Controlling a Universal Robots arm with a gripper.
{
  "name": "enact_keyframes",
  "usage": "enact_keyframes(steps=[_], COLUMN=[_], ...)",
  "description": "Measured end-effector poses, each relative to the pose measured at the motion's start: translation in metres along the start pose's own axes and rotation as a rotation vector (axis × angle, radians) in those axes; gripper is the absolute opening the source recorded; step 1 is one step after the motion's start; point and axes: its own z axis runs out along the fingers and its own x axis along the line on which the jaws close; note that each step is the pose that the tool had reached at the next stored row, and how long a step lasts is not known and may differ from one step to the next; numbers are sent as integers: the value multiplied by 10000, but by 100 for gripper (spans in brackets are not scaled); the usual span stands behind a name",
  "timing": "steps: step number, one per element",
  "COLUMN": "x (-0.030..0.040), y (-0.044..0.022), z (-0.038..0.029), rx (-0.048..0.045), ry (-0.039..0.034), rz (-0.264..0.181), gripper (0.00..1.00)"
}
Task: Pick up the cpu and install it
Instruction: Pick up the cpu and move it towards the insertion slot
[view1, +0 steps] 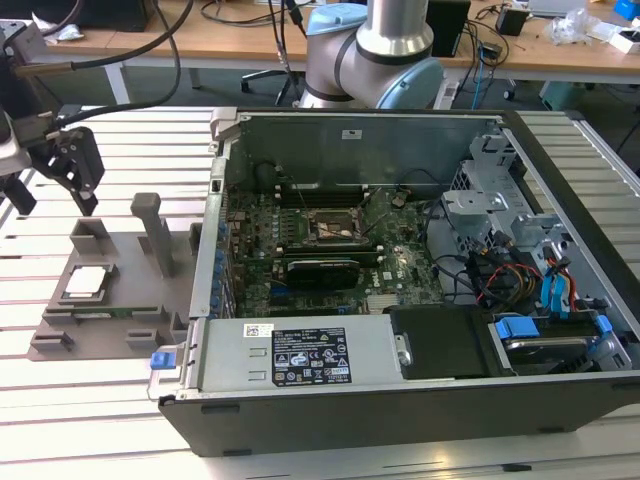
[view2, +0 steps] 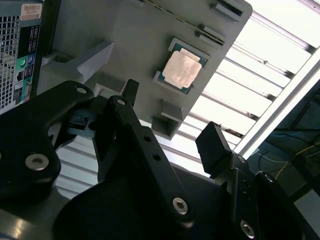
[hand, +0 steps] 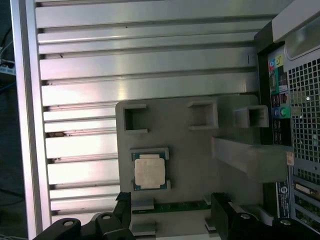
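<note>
At the gripper: spread wide, holds nothing, touches nothing; clear gap btwn the two black fingers. Hangs above the grey holder plate, over its edge away from the open PC case, fingertips angled down at it. Prob. set wide so as to clear the chip's edges, a judgement only. On the plate, the cpu: lies flat, silvery top up, in a shallow seat w/ low ridges round it, on the plate's side away from the case. Not lifted yet, and in both wrist views sits a bit ahead of the fingertips, not btwn them. Seems seated that way to fix its spot & leave its sides free for a pinch. Elsewhere on the plate: upright post and a few square pockets, apart from the cpu, prob. for other parts. Just beside the plate, on the post's side: the case, laid flat w/ cover off, so mainboard & cpu socket face up, reachable from above. Under plate & case: slatted alu table. As for arm pose: wrist sits high over the plate's outer edge; arm base stands past the case's far wall, well apart from the plate.
</note>
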Motion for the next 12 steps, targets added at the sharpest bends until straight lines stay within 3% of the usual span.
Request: enact_keyframes(steps=[12], x=[1], y=[0], z=[39], rx=[0], ry=[0], rz=[0], gripper=[74])
